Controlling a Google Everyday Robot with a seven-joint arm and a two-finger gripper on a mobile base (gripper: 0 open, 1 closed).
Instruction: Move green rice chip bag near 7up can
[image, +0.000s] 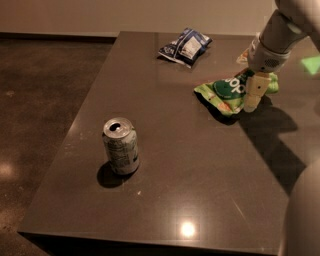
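The green rice chip bag (226, 93) lies crinkled on the dark table's right side, its dark green logo facing up. My gripper (252, 94) comes down from the upper right and sits on the bag's right end, covering part of it. The 7up can (120, 146) stands upright at the front left of the table, well apart from the bag, with its silver top and pull-tab hole showing.
A dark blue and white snack bag (186, 46) lies at the back of the table (200, 190). My arm casts a shadow across the right side. Dark floor lies beyond the table's left edge.
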